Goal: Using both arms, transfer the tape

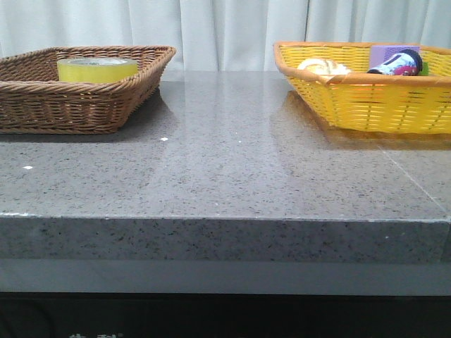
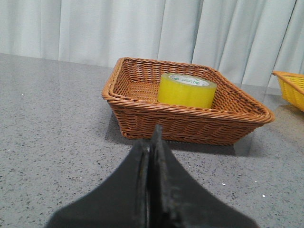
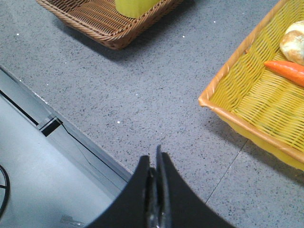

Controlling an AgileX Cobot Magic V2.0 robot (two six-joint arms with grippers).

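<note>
Both hands closed; left hand (image 2: 151, 142) faces tape (image 2: 186, 90) in brown basket (image 2: 142, 107)

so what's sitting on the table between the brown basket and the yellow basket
Nothing: in the front view only bare grey countertop separates the brown wicker basket holding the tape from the yellow basket.

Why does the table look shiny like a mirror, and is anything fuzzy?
Front view: the polished table mirrors the pale curtain and the yellow basket. Left wrist view: the brown basket casts a soft shadow; the close gripper looks blurry. Right wrist view: sharp, little glare.
</note>
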